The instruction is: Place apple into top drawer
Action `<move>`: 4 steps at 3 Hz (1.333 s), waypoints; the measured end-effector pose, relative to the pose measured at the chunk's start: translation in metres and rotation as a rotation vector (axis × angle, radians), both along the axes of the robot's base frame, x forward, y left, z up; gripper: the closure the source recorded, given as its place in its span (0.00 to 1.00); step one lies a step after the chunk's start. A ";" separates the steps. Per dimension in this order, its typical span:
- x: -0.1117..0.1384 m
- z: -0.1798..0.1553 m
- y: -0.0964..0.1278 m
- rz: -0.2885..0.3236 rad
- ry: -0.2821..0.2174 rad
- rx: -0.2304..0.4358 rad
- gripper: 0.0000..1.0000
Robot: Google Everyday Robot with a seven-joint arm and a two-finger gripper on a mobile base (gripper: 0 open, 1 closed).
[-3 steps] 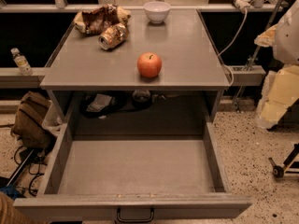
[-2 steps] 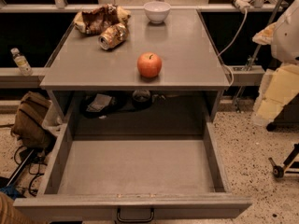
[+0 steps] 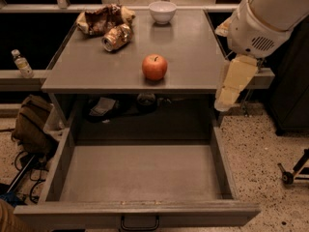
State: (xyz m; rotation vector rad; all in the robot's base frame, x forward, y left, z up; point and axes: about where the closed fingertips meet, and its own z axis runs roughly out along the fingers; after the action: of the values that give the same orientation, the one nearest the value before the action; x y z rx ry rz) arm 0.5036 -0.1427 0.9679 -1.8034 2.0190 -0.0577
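At the far left, one small plastic bottle [image 3: 21, 63] stands upright on a ledge beside the desk [image 3: 193, 47]. Below it, one brown bag [image 3: 30, 124] slumps on the speckled floor.

On the desk's far left corner lies one crumpled snack wrapper [image 3: 103, 18]. Just nearer than it, one crushed drink can [image 3: 117, 36] lies on its side, close against the wrapper.

One apple [image 3: 154, 67] (red-orange, stem up) sits on the desk near the middle of its near edge, well apart from the can. One white bowl [image 3: 162, 11] stands upright at the far edge, almost straight behind the apple and well apart from it.

Below the desk and nearer, the one top drawer [image 3: 140, 175] stands open. Its flat grey bottom faces up, its low side walls run back under the desk, and its one dark handle [image 3: 139, 222] sits at the near front edge. The apple is on the desk, not in the drawer.

To the right, the robot's single white arm [image 3: 263, 18] comes in from the upper right corner. Its one hand [image 3: 223, 103] hangs pointing down just beside the desk's near right corner, above the far end of the drawer's right wall and well apart from the apple. From this angle I cannot tell whether the hand is open or closed.

At the far right, one small dark wheel [image 3: 287, 177] on a strut rests on the floor.
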 end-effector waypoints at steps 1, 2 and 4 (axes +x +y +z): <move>0.000 0.000 0.000 0.000 0.000 0.000 0.00; 0.013 -0.005 0.012 0.009 0.003 0.003 0.00; 0.077 0.002 0.081 0.128 -0.103 0.093 0.00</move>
State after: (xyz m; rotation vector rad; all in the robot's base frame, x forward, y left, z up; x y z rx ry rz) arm 0.5802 -0.0617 0.9695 -1.8285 1.8023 -0.0175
